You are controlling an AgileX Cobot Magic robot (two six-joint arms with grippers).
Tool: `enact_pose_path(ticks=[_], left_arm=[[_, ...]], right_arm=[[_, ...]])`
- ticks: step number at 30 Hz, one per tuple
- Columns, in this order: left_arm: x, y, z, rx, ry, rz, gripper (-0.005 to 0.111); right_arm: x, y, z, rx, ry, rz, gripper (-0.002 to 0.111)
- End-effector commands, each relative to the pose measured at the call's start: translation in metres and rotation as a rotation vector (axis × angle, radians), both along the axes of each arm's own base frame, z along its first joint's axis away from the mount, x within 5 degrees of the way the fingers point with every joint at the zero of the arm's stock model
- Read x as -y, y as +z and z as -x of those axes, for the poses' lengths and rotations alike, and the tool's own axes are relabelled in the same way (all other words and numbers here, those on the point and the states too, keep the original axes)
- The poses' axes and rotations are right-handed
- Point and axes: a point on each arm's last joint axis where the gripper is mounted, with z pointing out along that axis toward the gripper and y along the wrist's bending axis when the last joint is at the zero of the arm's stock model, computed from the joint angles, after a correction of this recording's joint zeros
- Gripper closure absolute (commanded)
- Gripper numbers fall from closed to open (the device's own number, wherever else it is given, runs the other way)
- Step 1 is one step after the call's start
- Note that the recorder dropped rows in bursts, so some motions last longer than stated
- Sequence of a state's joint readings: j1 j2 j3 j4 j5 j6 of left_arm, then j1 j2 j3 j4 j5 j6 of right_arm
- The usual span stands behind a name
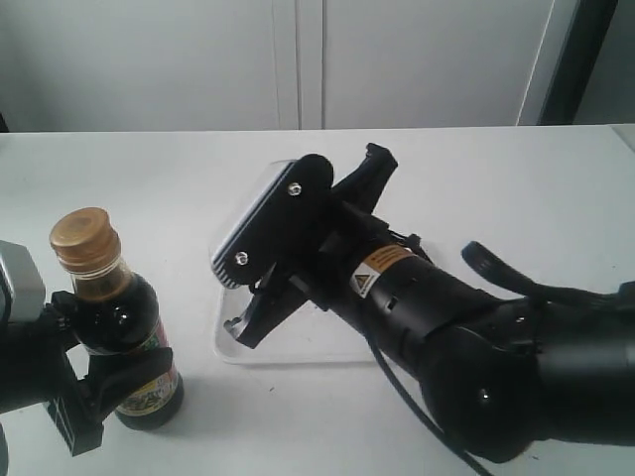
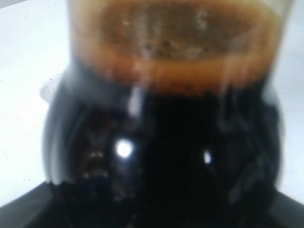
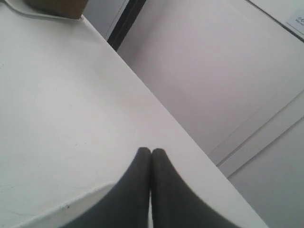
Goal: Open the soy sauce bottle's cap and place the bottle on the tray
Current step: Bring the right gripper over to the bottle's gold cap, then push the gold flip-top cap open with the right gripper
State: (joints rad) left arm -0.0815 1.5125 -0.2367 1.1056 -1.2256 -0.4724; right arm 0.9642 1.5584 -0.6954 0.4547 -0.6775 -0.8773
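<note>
The soy sauce bottle (image 1: 124, 332) stands upright at the front left, full of dark liquid, its label low on the body. Its golden-brown cap (image 1: 84, 236) is closed on the neck. My left gripper (image 1: 111, 369) is shut on the bottle's lower body, one finger on each side. In the left wrist view the bottle (image 2: 166, 142) fills the picture, blurred, and hides the fingers. My right gripper (image 1: 378, 156) is shut and empty, held above the white tray (image 1: 298, 350) and pointing toward the back wall. The right wrist view shows its fingertips (image 3: 144, 153) pressed together over a tray corner (image 3: 71, 204).
The right arm (image 1: 466, 337) lies across the front right of the white table and covers most of the tray. A brown box (image 3: 57, 6) sits near the table's far edge (image 3: 180, 128). A pale cabinet wall stands behind the table.
</note>
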Motion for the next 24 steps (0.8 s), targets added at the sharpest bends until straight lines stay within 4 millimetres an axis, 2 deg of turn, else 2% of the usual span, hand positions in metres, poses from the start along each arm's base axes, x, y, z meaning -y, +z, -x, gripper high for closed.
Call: enact_pose_path(ticks=[1, 6, 11, 19, 24], left_arm=[[0.001, -0.002, 0.003, -0.005, -0.024, -0.013, 0.107], [0.001, -0.002, 0.003, -0.005, -0.024, -0.013, 0.107], [0.001, -0.002, 0.003, -0.005, -0.024, -0.013, 0.107], [0.001, -0.002, 0.003, -0.005, -0.024, -0.014, 0.107], [0.001, -0.002, 0.003, -0.005, -0.024, -0.014, 0.107]], right_arm=[[-0.017, -0.001, 0.001, 0.030, 0.000, 0.071, 0.108], [-0.036, 0.000, 0.003, 0.072, -0.061, 0.170, 0.108], [-0.052, 0.007, 0.012, 0.065, -0.058, 0.162, 0.108], [-0.060, 0.011, 0.023, 0.081, -0.032, 0.161, 0.108], [-0.070, 0.017, 0.036, 0.155, -0.011, 0.248, 0.108]])
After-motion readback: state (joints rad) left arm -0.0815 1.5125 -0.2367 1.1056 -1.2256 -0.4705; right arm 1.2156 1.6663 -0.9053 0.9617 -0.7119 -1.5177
